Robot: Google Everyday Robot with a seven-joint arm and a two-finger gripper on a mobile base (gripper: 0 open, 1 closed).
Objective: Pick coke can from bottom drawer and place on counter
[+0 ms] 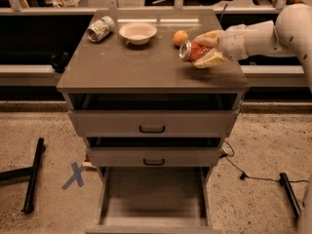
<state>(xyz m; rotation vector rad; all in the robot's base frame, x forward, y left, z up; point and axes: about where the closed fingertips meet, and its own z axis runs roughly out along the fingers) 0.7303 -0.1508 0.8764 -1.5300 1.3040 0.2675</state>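
The jaws pinch the coke can [190, 51] between them, one pale finger above it and one below. The gripper [201, 51] reaches in from the right, over the right part of the counter [141, 69], and the white arm [265, 30] runs back from it toward the right edge of the view.

The can lies tilted almost on its side. Its long axis runs roughly left to right in line with the gripper, and its silver end points left, away from the wrist and toward the middle of the counter. The can and the lower finger are held clear of the surface; the gap is small.

The coming move likely turns on that tilt — released as it lies, the can would probably land on its side and might roll. A turn of the wrist to stand it up, or a gentle lowering, looks advisable.

Just beside the gripper, to its left and farther back, sits an orange [180, 37]. A bowl [138, 32] stands further left, and a green-and-white can [101, 28] lies at the far left corner. Bare counter lies nearer the front — room enough, it seems.

Below, the bottom drawer [153, 196] stands pulled out with nothing visible on its floor.
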